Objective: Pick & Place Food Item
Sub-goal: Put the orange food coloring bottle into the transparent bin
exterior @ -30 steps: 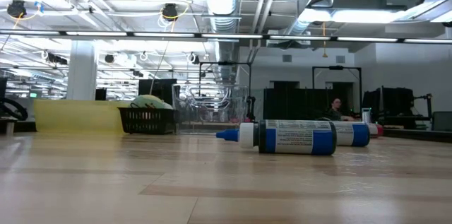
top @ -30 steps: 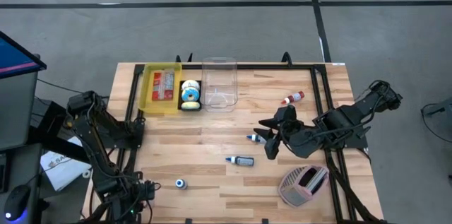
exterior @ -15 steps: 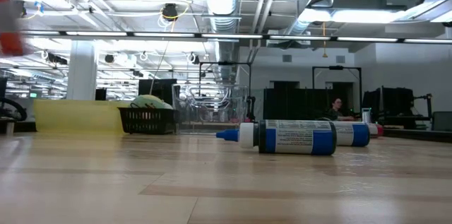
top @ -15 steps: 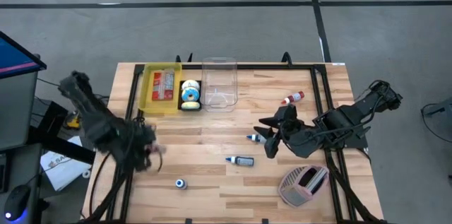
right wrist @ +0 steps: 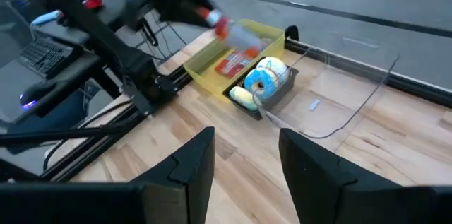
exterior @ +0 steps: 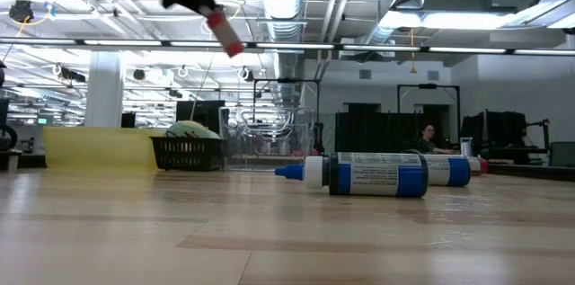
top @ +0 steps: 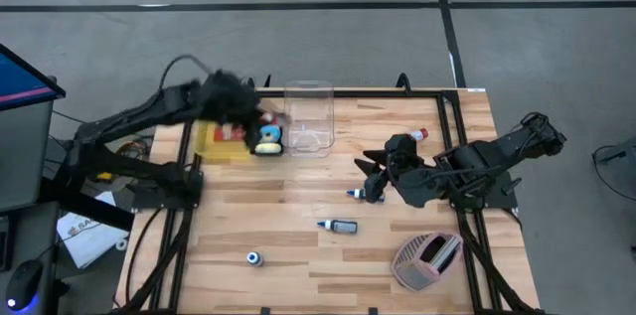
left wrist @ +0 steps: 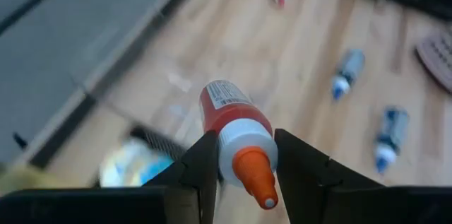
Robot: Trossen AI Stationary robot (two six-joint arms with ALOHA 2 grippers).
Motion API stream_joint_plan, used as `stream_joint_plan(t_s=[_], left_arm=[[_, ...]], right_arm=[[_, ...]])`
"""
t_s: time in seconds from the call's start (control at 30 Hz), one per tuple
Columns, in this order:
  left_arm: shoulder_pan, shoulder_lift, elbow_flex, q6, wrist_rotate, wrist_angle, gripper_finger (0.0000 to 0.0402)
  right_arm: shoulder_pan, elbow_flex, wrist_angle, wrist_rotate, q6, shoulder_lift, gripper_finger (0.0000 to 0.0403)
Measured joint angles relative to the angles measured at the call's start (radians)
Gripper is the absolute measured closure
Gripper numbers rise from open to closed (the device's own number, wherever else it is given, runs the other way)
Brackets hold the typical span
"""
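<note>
My left gripper (top: 248,114) hangs high above the yellow bin (top: 212,143) and the black basket of doughnuts (top: 266,137) at the table's far left. It is shut on a red bottle (left wrist: 233,114) with a white cap and an orange nozzle, which also shows in the low view (exterior: 223,35). My right gripper (top: 372,182) is open in the air right of centre, with nothing between its fingers (right wrist: 187,164). It is above a blue bottle (top: 355,194). My left gripper pinches the red bottle at its white cap (left wrist: 244,139) between its two fingers (left wrist: 203,171). The bottle lies along the fingers: the orange nozzle (left wrist: 256,178) points back at the wrist and the red body juts out past the fingertips. It slants downward, clear of everything.
A clear container (top: 309,116) stands beside the basket at the far edge. Another red bottle (top: 411,137) lies far right, and a second blue bottle (top: 340,226) lies at centre. A small round thing (top: 254,257) and a pink basket (top: 427,258) sit near the front.
My left gripper has swung fast from the table's near left corner up and toward the far edge. It carried the red bottle and turned as it went, and now stands above the bin and basket. My right gripper has shifted slightly toward the far edge.
</note>
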Motion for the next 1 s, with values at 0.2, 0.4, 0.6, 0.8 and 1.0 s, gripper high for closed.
stream_joint_plan(t_s=[0.2,0.4,0.6,0.8,1.0], left_arm=[[0.172,0.221,0.11,0.13,0.162,0.107,0.0294],[0.222,0.454,0.309,0.271,0.187,0.057,0.0294],[0.234,0.685,0.533,0.373,0.121,-0.07,0.0294],[0.274,0.828,0.656,0.431,0.112,-0.177,0.0294],[0.322,0.9,0.667,0.456,0.112,-0.269,0.0294]], right_arm=[[-0.026,0.0,0.001,0.003,0.034,0.0,0.0251],[-0.042,0.0,0.003,0.0,0.021,0.0,0.0251],[-0.072,0.0,0.0,-0.049,-0.018,0.0,0.0251],[-0.098,0.0,-0.004,-0.102,-0.029,0.0,0.0251],[-0.122,0.0,-0.007,-0.106,-0.052,0.0,0.0251]])
